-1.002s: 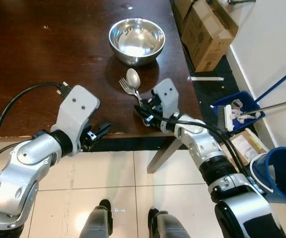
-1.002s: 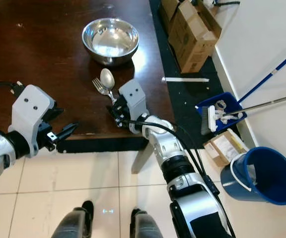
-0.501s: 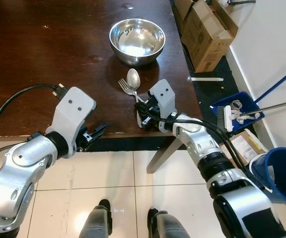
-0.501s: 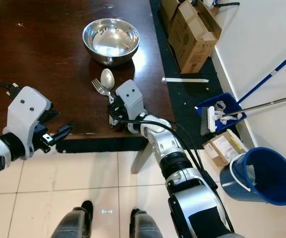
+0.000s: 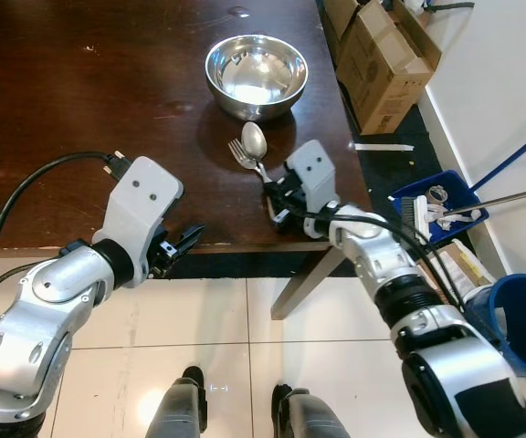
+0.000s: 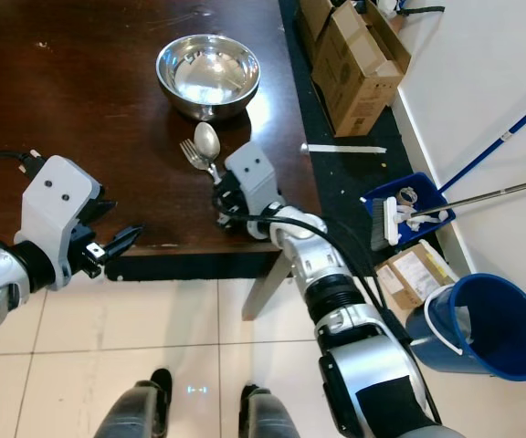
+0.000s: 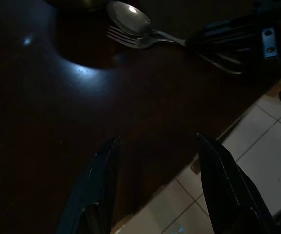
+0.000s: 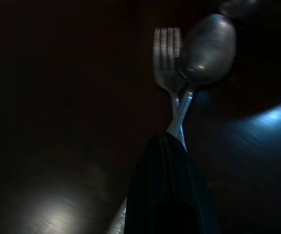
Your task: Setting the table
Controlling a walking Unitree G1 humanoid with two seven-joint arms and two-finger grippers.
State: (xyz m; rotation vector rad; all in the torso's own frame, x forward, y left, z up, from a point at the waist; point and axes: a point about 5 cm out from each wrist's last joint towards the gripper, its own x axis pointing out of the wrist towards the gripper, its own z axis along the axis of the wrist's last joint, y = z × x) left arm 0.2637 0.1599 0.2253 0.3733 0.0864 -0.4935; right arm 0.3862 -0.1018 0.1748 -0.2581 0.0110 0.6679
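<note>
at a dark wooden table [image 5: 80,100] in a tiled room, the robot's left gripper [image 5: 183,243] hovers at the table's near edge, its two black fingers [image 7: 101,185] spread apart with nothing between them, above the line where wood meets the white floor tiles [image 5: 199,319]. further along the same near edge, towards the table's right corner, the right gripper [image 5: 277,199] has its fingers pressed together on the crossed handles of a fork [image 5: 239,153] and a spoon [image 5: 255,140]; the heads of both lie side by side on the wood, pointing towards the far side of the table, the spoon's bowl just beside the fork's tines. beyond them, near the right edge, a steel bowl [image 5: 256,75] stands upright on the table, just short of touching the spoon's tip. off the table to the right, cardboard boxes [image 5: 382,55] sit on the floor by a white wall, a blue dustpan with a brush [image 5: 432,210] lies on a black mat, and a blue bucket [image 6: 478,324] stands nearest the robot.
</note>
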